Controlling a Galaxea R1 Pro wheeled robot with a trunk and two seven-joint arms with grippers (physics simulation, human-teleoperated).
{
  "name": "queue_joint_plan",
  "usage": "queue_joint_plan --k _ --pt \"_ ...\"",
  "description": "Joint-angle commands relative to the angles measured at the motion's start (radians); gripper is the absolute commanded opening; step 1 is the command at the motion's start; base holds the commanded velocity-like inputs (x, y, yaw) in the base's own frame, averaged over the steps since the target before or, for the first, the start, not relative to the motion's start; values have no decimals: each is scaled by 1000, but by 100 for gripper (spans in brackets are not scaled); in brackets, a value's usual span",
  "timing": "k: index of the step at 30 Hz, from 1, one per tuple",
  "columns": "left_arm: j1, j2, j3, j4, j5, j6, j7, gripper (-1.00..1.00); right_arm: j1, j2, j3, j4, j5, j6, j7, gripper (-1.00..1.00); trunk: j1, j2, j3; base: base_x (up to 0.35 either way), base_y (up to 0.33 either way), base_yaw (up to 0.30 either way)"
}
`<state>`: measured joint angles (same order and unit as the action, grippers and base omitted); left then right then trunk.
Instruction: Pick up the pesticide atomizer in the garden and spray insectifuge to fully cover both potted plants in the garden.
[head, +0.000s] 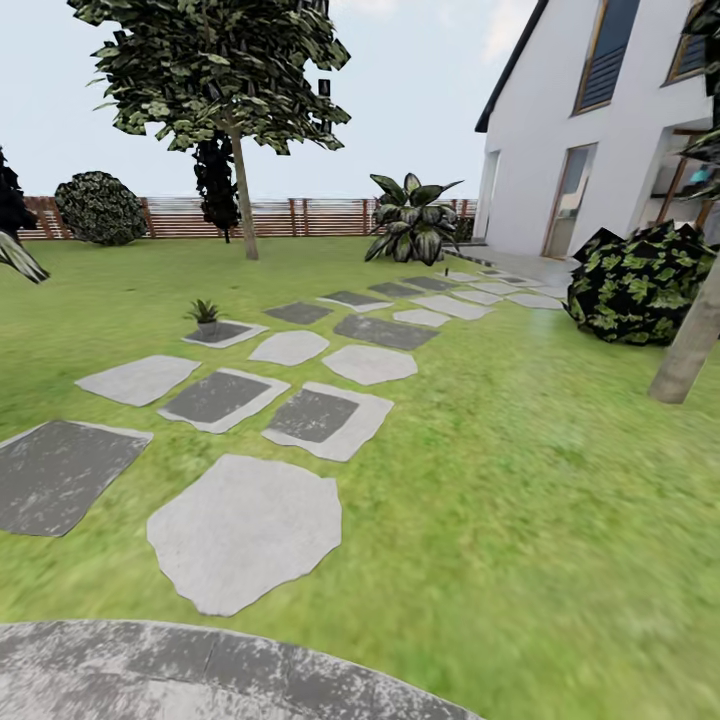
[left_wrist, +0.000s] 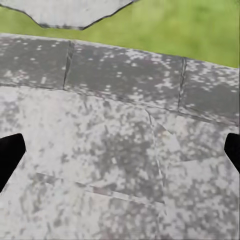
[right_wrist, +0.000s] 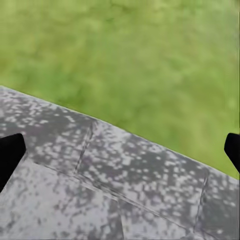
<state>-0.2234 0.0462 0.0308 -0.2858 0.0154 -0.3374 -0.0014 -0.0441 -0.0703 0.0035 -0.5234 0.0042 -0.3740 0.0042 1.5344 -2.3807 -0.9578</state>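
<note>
In the head view one potted plant (head: 204, 315), a small green rosette in a grey pot, stands on a dark stepping stone (head: 224, 333) at the middle left of the lawn. The pesticide atomizer is out of view. In the left wrist view my left gripper (left_wrist: 120, 155) hangs open over the speckled grey patio paving (left_wrist: 110, 140), its black fingertips (left_wrist: 11, 155) wide apart with nothing between them. My right gripper (right_wrist: 120, 155) is open too, above the patio's edge (right_wrist: 100, 165) where it meets the grass.
A path of grey stepping stones (head: 245, 525) runs across the lawn toward a white house (head: 600, 130). A tree (head: 240, 150), a striped-leaf bush (head: 412, 222), a dark shrub (head: 640, 280), a trunk (head: 690, 345) and a brown fence (head: 260, 216) stand around.
</note>
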Motion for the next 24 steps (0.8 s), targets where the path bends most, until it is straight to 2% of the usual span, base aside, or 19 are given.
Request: queue_joint_plan --k 1,24 --pt "-1 0 1 1 1 -3 0 100 0 0 0 0 0 -3 0 100 0 0 -1 333 172 0" --pt "-1 0 1 2 1 -4 0 100 0 0 -3 0 -2 -5 0 100 0 0 -1 333 155 0"
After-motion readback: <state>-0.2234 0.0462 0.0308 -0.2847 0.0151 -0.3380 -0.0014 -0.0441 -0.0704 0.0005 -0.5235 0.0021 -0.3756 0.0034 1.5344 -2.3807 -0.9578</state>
